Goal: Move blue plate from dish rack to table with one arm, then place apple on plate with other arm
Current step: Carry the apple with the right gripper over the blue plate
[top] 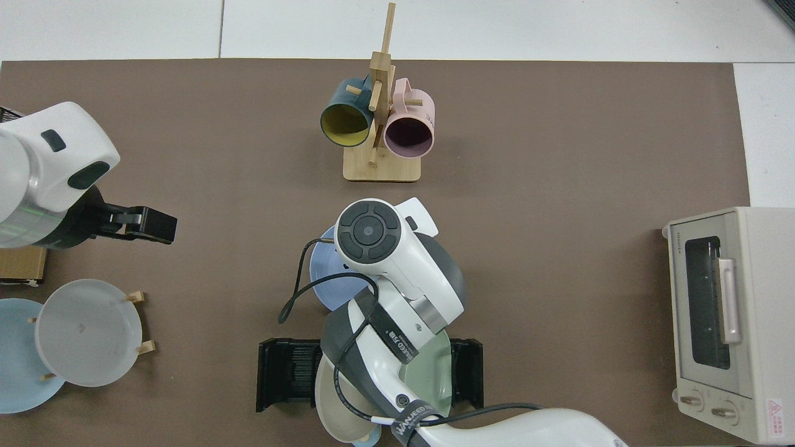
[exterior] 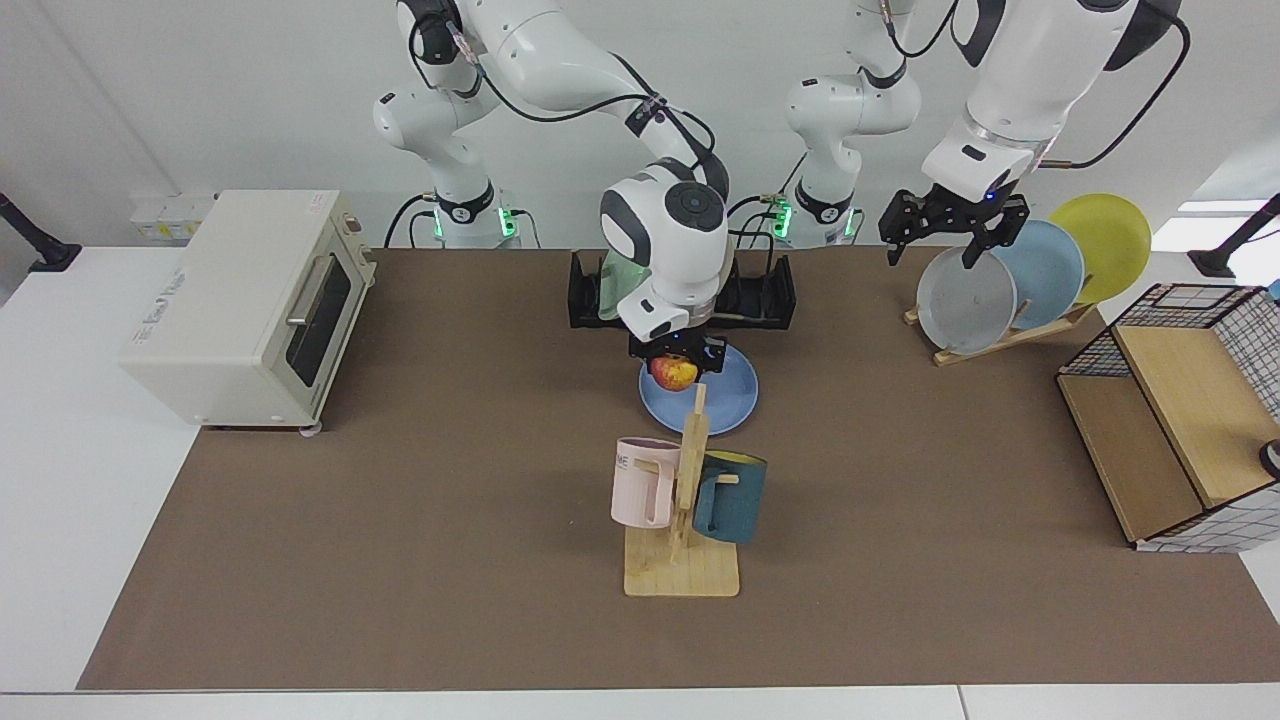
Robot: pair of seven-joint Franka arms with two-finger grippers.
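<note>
One camera faces the arms across the table [exterior: 900, 520]; another looks straight down on it.

Two white jointed arms [exterior: 560, 60], dark grey joint covers, black cables, green base lights, black grippers.
</note>
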